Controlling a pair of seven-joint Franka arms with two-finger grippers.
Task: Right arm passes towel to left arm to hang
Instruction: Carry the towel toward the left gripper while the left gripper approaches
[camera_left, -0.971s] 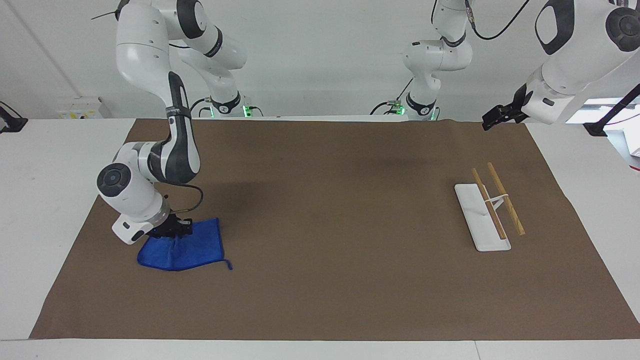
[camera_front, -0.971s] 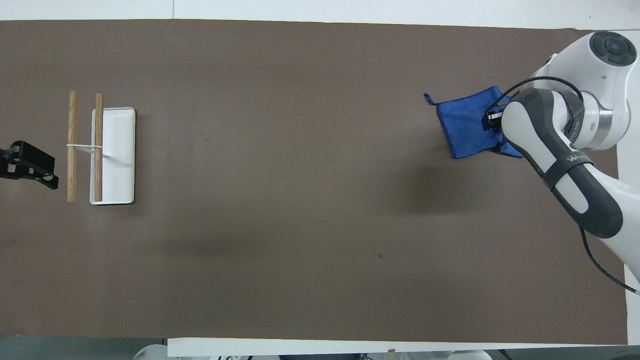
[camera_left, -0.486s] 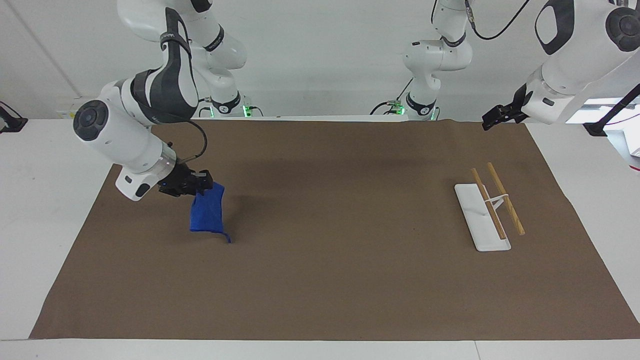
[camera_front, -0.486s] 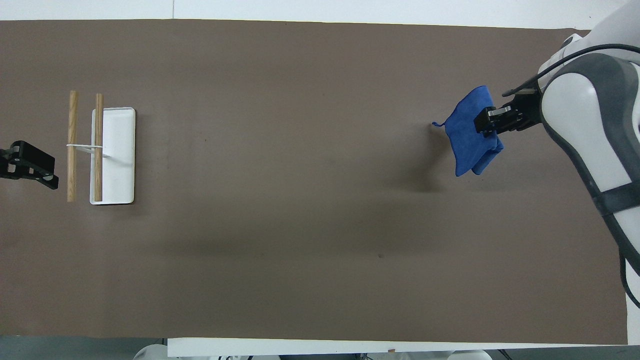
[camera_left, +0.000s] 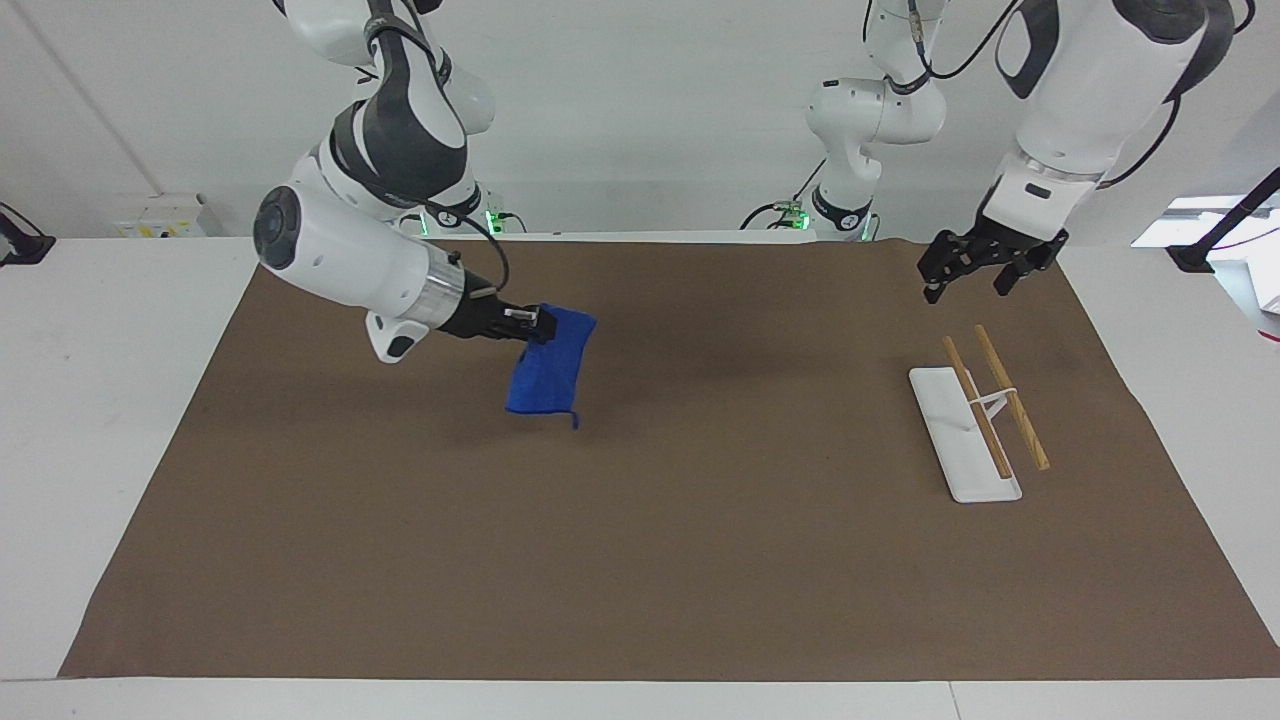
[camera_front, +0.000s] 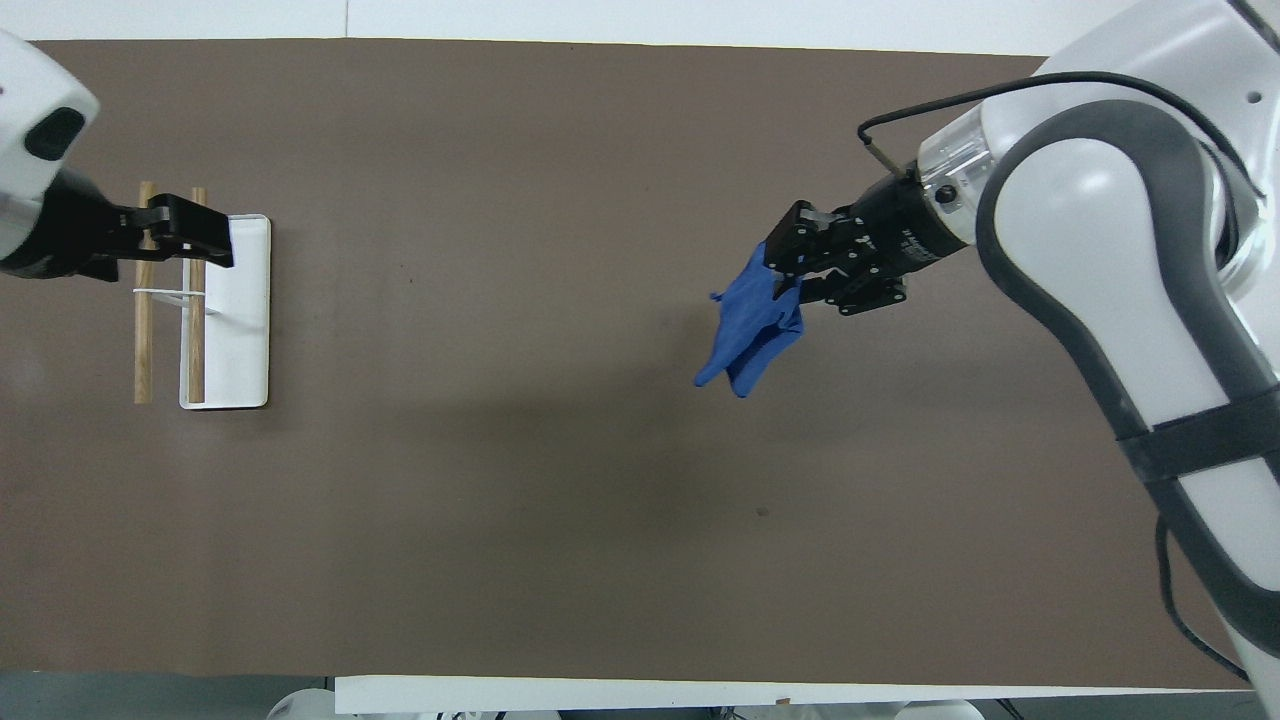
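Observation:
My right gripper (camera_left: 540, 325) is shut on the top edge of the blue towel (camera_left: 545, 378) and holds it up over the brown mat, toward the middle of the table. The towel hangs folded below the fingers, clear of the mat, with its loop tail at the bottom. In the overhead view the right gripper (camera_front: 790, 270) shows the towel (camera_front: 750, 330) drooping from it. My left gripper (camera_left: 965, 275) is open and empty, up in the air near the rack. It also shows in the overhead view (camera_front: 200, 232).
A rack with a white base (camera_left: 950, 430) and two wooden rods (camera_left: 1010, 410) stands toward the left arm's end of the table; the overhead view shows its base (camera_front: 240, 320). A brown mat (camera_left: 640, 550) covers the table.
My right gripper has lifted the towel off the mat and carried it toward the table's middle. My left arm has swung in from the table's end to above the rack.

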